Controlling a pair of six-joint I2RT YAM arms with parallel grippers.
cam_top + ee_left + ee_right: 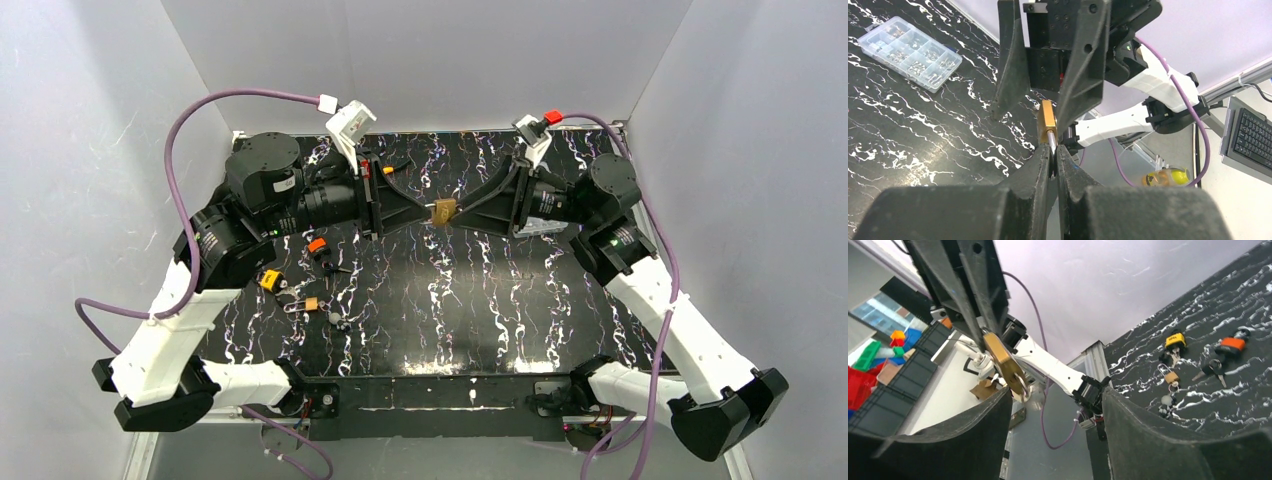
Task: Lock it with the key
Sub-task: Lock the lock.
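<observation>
Top external view: left of the padlock [443,210] stands my left gripper [430,211], stretched out level. The padlock hangs in the air off its tip, with the table [480,310] well below it. From my left wrist, my fingers [1040,167] are pressed together on a thin silver stem [1052,144] that sticks out of the padlock's near end. I take the stem for the padlock's shackle. The pinch is narrow and right at the stem's end.

I judge the padlock to be small but dense and rigid all through, with smooth brass faces that could slide under hard pads. Held only by a thin stem, it would want to swing or twist. The safest place to take it is across the two broad flat faces of the body, leaving the loop end free to be pushed home.

Right of the padlock, my right gripper [460,214] faces the left one tip to tip. Its jaws stand wide apart and hold nothing. From my right wrist, the padlock sits inside that gap but off centre. What looks like the key points towards me, just beside one finger [963,435] and well apart from the other. I cannot tell whether it touches the nearer one.
</observation>
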